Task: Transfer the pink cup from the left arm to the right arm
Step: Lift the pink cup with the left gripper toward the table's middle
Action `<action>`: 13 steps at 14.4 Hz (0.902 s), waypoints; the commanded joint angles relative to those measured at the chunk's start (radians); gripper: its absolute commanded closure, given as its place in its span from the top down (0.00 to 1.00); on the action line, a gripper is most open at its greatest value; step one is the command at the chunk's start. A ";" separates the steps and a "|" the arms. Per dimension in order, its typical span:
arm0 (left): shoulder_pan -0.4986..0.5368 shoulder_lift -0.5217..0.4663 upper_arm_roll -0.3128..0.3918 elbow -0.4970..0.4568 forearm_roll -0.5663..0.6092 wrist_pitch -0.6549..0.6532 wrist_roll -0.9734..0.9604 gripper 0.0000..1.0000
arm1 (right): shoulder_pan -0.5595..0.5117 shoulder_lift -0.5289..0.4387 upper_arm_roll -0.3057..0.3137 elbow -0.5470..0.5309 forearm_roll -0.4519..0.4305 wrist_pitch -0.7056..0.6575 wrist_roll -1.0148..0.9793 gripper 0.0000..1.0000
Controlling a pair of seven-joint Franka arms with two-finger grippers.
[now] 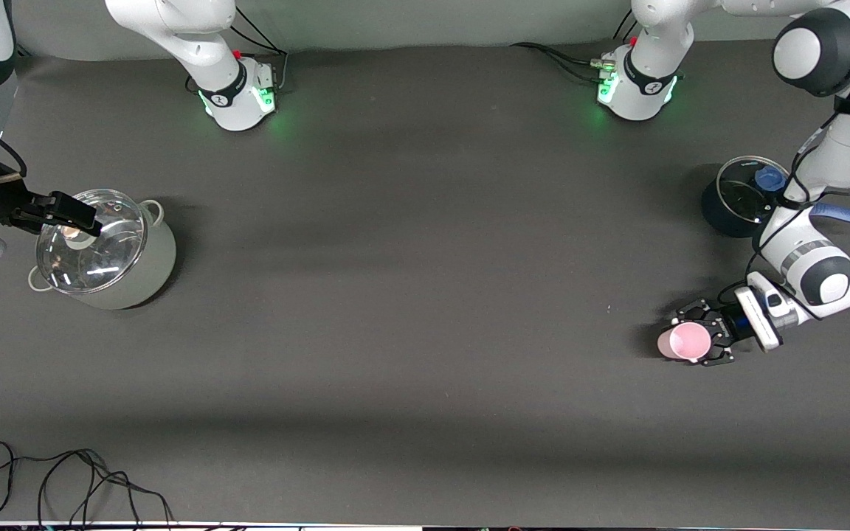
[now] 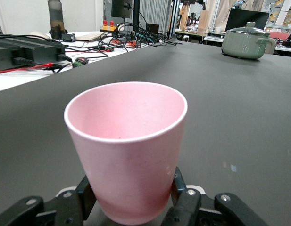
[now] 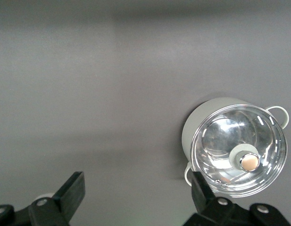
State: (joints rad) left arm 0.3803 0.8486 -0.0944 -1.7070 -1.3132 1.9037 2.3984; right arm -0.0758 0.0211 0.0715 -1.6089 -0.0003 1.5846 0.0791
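Note:
The pink cup (image 1: 683, 341) (image 2: 128, 150) is upright, low at the table's surface toward the left arm's end. My left gripper (image 1: 693, 339) (image 2: 132, 188) is shut on the pink cup, one black finger pressed against each side of its lower wall. Whether the cup's base rests on the table is hidden. My right gripper (image 1: 78, 215) (image 3: 137, 183) hangs open over the table at the right arm's end, beside the pale green pot, with nothing between its fingers.
A pale green pot with a glass lid (image 1: 111, 254) (image 3: 235, 150) (image 2: 244, 42) stands at the right arm's end. A dark pot with a glass lid (image 1: 735, 199) and a blue handle (image 1: 849, 216) stands by the left arm. A black cable (image 1: 63, 479) lies at the table's front edge.

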 commanded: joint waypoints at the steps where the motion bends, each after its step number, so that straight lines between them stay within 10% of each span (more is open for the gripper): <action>1: -0.104 -0.166 0.010 -0.137 -0.021 0.093 -0.115 0.36 | -0.001 0.008 -0.004 0.021 0.003 -0.020 0.011 1.00; 13: -0.294 -0.439 -0.178 -0.335 -0.322 0.303 -0.234 0.38 | -0.006 0.011 -0.007 0.064 -0.001 -0.083 0.036 1.00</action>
State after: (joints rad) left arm 0.0988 0.4978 -0.2314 -1.9721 -1.5821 2.1462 2.1974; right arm -0.0830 0.0213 0.0592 -1.5983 -0.0003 1.5282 0.0810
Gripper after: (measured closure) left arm 0.348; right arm 0.000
